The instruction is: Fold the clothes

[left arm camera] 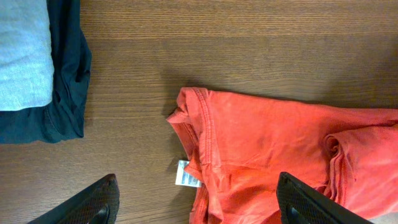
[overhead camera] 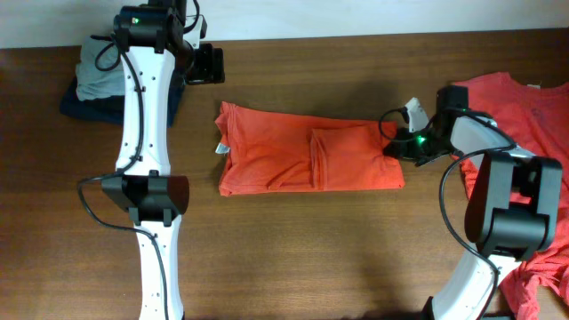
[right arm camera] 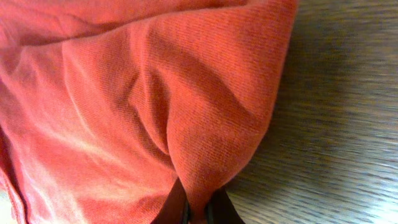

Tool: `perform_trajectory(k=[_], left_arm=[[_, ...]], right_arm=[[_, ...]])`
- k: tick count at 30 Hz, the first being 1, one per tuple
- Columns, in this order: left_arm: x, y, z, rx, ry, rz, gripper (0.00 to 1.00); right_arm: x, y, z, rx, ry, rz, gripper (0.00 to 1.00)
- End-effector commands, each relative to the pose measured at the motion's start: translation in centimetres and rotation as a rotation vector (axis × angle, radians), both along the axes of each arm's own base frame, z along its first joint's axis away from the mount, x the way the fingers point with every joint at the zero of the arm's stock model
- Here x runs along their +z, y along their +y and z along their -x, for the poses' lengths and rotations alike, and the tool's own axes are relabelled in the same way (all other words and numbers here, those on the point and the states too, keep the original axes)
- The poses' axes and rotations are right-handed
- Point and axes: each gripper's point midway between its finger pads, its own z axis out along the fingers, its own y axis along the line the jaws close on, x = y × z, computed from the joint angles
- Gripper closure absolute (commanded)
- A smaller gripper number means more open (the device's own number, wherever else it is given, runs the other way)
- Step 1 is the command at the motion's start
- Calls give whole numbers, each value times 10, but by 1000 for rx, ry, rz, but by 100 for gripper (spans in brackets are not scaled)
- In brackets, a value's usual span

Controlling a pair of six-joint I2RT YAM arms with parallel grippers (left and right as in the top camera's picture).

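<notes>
Between fingers of right gripper: red shirt edge, pinched. My left gripper open, empty. Mid-fold, I think; next carry edge across.

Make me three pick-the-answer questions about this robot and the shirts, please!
1. What colour is the folded shirt? A) green B) orange-red C) white
2. Where is the grey-and-navy stack? A) on the folded shirt B) near the left gripper C) on the floor
3. What is the right gripper doing? A) hanging open B) holding a cup C) pinching the shirt's edge

1 B: the cloth looks orange-red.
2 B: the stack lies by that gripper.
3 C: its fingers are shut on a cloth fold.
</notes>
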Motion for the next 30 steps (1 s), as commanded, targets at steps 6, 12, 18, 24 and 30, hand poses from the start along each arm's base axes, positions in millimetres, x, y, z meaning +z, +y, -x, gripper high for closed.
perform_trajectory(k=[6, 12, 18, 24, 30], left_arm=[[6, 2, 0, 6, -14, -5, 19], [6, 3, 0, 7, -14, -6, 19], [6, 6, -3, 14, -29, -22, 18], [7, 12, -7, 27, -46, -55, 14], [8, 11, -10, 28, -59, -53, 14]], right_arm=[[37, -99, -12, -217, 2, 13, 96], [77, -147, -10, -275, -22, 29, 96], [132, -131, -30, -202, -86, 56, 96], [178, -75, -54, -101, -147, 106, 96], [171, 0, -61, 60, -135, 247, 96]])
